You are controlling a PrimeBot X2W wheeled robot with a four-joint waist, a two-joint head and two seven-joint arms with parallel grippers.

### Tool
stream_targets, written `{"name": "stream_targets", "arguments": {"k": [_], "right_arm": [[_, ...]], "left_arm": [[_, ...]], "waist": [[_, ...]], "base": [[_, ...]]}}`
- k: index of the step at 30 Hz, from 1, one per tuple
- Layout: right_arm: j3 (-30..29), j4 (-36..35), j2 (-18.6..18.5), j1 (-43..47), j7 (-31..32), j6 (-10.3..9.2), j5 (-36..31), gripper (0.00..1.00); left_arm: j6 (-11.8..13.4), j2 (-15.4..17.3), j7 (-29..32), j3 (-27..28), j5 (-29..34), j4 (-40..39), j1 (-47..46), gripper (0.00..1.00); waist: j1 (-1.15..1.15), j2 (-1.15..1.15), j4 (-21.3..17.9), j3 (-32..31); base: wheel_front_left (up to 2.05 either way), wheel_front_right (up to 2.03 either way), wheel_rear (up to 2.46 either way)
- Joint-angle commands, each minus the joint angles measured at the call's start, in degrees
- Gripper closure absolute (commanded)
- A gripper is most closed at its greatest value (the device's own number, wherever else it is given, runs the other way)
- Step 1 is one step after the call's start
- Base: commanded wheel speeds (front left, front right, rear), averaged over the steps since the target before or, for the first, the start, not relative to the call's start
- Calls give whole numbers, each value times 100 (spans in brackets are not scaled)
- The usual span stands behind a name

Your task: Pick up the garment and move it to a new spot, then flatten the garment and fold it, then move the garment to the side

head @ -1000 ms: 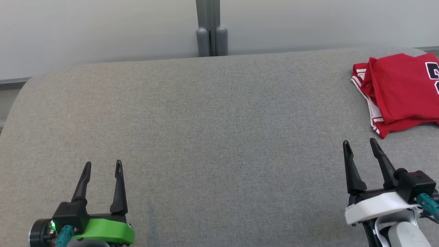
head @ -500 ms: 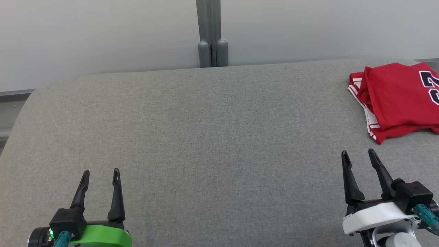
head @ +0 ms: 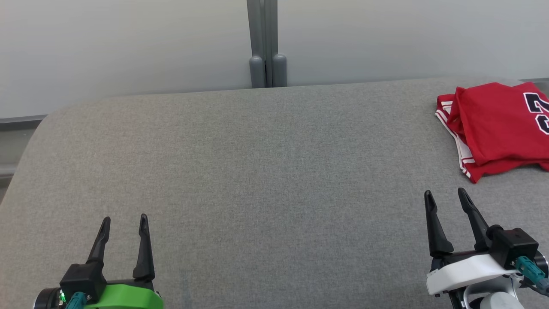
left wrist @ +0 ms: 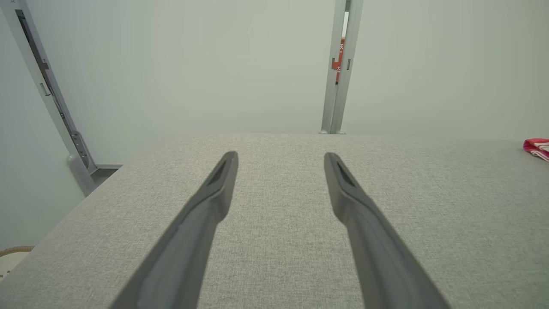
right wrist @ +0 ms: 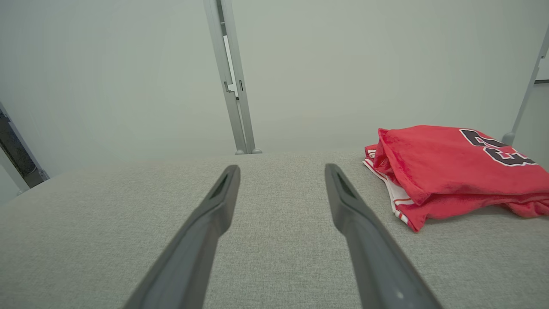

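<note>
Grey woven cloth covers the broad surface (head: pixel 266 171), which runs from a rounded far-left corner across to the right border of the head view. Its far edge meets a pale wall (head: pixel 128 43) split by a grey upright post (head: pixel 262 38). The wide stretch between the two arms, through the middle and the left, lies open for moving.

The garment (head: pixel 493 124), a red jersey with white-striped trim and dark numerals, sits folded in a stack at the far right. It is close to the far edge and cut off by the right border of the head view.

The right gripper (head: pixel 444 192) hovers near the garment on its near side, apart from the red cloth, its two dark fingers spread with nothing between them. The left gripper (head: pixel 125 217) hangs at the lower left, well apart from the garment, its fingers likewise spread and empty above the grey cloth.

In the left wrist view the surface's left edge falls away beside a slanted metal rail (left wrist: pixel 53 96).
</note>
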Motion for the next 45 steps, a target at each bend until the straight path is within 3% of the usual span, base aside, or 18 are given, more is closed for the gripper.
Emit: {"name": "stream_targets", "arguments": {"k": [1,5,6,11,45], "right_arm": [[5,18,-7,66,-15,-10,-21,0],[12,39,-14,41,-15,-10,-13,0],[8,26,-1,0,0,0,0,100],[26,244,50,87,17,1,38,100],[-228,457,117,-269,833,-1,3307,100]], "left_arm": [[-15,-3,2,23,0,-8,72,0],[-21,-2,2,18,6,-9,58,0],[-19,-1,1,3,-4,-7,5,100],[-21,-40,17,5,-34,243,37,100],[-66,-21,879,153,-3437,275,-314,100]], "waist": [[0,0,-3,-5],[0,0,-3,-11],[0,0,-3,-12],[0,0,-3,-13],[0,0,-8,5]], "base": [[0,0,0],[0,0,0],[0,0,0],[0,0,0],[0,0,0]]}}
